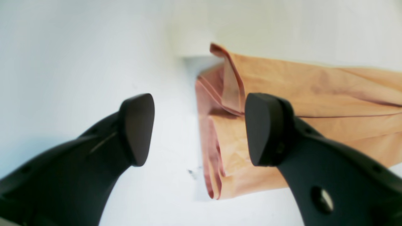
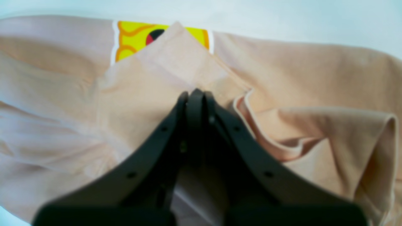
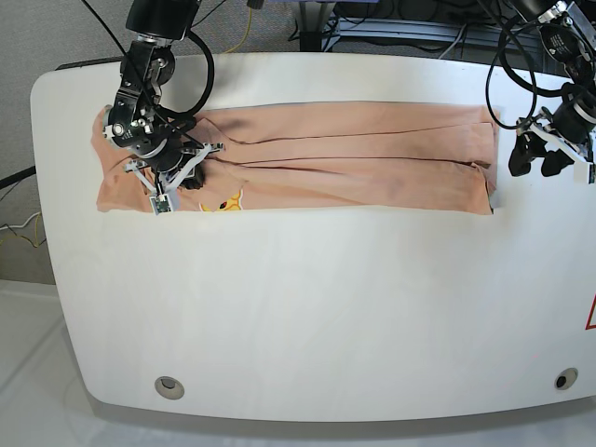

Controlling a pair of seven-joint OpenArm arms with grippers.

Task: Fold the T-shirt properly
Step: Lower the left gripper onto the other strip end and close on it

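Observation:
The peach T-shirt [image 3: 354, 154] lies as a long narrow band across the far part of the white table [image 3: 307, 307]. My right gripper [image 3: 186, 177] is at its left end, beside a yellow print [image 3: 223, 200]. In the right wrist view, that gripper [image 2: 196, 94] is shut, its tips against a folded flap of the T-shirt [image 2: 298, 72] below the print [image 2: 132, 37]. Whether cloth is pinched does not show. My left gripper [image 3: 535, 163] hovers off the shirt's right end. In the left wrist view it [image 1: 201, 128] is open and empty, at the layered edge of the T-shirt [image 1: 314, 91].
Cables and dark equipment run behind the table's far edge. Two round holes [image 3: 169, 386] [image 3: 565, 379] sit near the front corners. A red mark [image 3: 590, 312] shows at the table's right edge.

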